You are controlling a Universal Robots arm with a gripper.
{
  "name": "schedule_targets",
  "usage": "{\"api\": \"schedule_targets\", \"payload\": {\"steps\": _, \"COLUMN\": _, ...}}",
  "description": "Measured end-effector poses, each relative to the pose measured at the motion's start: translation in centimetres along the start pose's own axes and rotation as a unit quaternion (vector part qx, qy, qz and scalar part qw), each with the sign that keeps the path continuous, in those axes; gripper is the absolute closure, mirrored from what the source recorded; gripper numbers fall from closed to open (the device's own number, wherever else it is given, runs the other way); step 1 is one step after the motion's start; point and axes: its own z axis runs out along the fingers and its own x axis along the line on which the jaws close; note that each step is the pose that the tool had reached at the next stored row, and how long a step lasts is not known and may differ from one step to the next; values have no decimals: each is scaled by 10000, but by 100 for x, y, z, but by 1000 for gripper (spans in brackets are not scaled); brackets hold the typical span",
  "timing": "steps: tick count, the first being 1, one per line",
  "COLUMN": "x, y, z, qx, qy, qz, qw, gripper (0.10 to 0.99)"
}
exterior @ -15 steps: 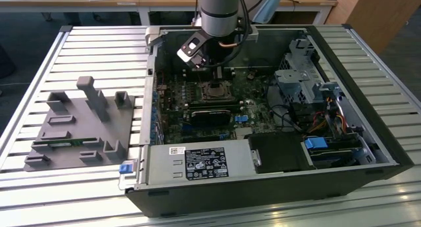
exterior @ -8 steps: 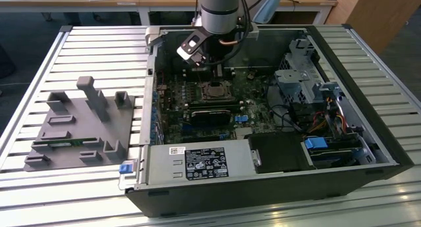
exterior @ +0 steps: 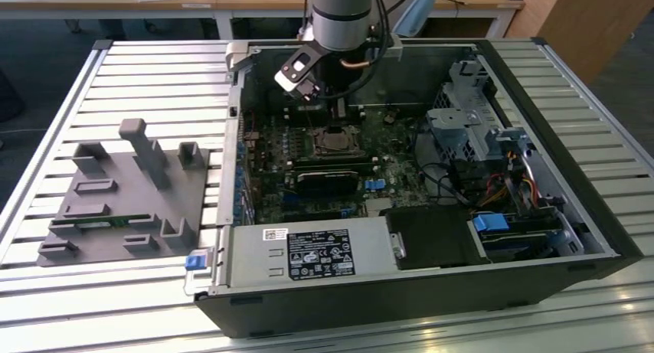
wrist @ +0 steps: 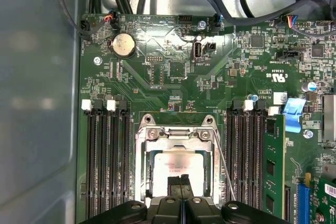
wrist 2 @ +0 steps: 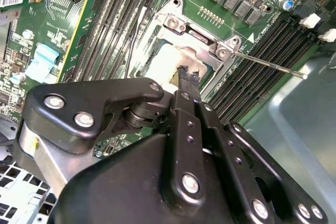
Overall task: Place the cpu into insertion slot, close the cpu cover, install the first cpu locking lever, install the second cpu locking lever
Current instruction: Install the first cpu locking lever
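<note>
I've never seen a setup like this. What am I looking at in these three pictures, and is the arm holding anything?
One robot arm reaches down into an open computer case lying on a slatted table. The exterior view looks on from outside; both wrist views ride on the arm and look at the green motherboard. The gripper, fingers together with nothing seen between them, is over the cpu, which is framed by the silver cpu cover. A grey fixture stands on the table beside the case.
</note>
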Motion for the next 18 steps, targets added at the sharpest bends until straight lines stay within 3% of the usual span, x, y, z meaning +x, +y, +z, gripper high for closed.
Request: {"api": "schedule_targets", "payload": {"steps": 18, "x": -1, "y": 2, "z": -48, "qx": 1, "qy": -1, "qz": 0, "qw": 10000, "gripper": 980}}
